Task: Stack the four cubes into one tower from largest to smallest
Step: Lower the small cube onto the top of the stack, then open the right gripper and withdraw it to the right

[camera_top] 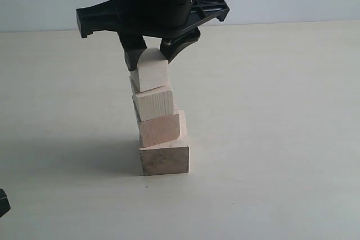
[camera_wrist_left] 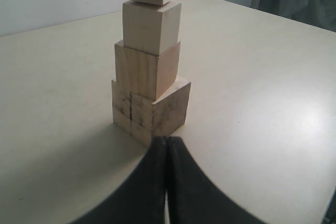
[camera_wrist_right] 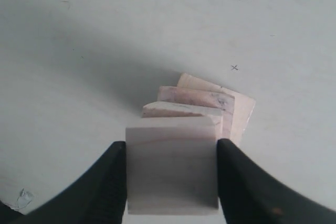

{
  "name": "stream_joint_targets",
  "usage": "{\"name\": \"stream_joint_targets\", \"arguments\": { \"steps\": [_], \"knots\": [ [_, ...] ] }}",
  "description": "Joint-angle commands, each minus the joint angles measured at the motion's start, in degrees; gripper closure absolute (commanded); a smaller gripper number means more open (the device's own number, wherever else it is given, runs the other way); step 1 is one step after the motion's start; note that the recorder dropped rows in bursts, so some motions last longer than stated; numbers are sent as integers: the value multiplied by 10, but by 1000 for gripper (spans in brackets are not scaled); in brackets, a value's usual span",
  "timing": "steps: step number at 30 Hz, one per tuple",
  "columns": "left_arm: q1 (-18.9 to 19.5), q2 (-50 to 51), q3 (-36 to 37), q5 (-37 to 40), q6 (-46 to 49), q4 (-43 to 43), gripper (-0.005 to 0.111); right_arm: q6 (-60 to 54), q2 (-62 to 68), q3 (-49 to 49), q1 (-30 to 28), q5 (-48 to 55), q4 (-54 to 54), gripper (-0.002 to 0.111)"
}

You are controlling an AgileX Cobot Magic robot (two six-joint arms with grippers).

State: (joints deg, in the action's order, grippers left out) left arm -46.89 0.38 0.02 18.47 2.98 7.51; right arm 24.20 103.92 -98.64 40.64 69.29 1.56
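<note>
Tower [camera_top: 160, 116], four high, stands upright on the table [camera_top: 281, 139]. Its long axis is vertical but crooked: from the largest cube [camera_top: 164, 158] at the base, each one above sits shifted a little toward my left in the exterior view and is twisted somewhat against the one below. My right end effector [camera_top: 152, 54] reaches in from above and grasps the smallest cube [camera_top: 151, 71] at the top, one finger flat against each of two opposite faces. My left end effector [camera_wrist_left: 167, 153] is clenched, its fingers pressed together with nothing between them, well above the table. Only the left wrist view shows the dark streaks on the largest cube's faces, and it cuts off the top one. Only the right wrist view looks straight down the column, with the lower cubes fanning out past the held one and a small cross mark [camera_wrist_right: 234, 67] on the table nearby.
</note>
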Motion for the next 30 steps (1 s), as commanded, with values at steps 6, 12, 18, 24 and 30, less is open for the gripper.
{"name": "stream_joint_targets", "arguments": {
  "steps": [6, 12, 18, 24, 30],
  "knots": [
    [1, -4, 0, -2, 0, 3, 107, 0, 10, -6, 1, 7, -1, 108],
    [1, -4, 0, -2, 0, 3, 107, 0, 10, -6, 1, 7, -1, 108],
    [1, -4, 0, -2, 0, 3, 107, -5, 9, -6, 1, 5, -1, 87],
    [1, -4, 0, -2, 0, 3, 107, -11, 9, -6, 1, 0, -1, 53],
    [1, -4, 0, -2, 0, 3, 107, -16, -2, -6, 1, -13, -1, 40]
  ]
}}
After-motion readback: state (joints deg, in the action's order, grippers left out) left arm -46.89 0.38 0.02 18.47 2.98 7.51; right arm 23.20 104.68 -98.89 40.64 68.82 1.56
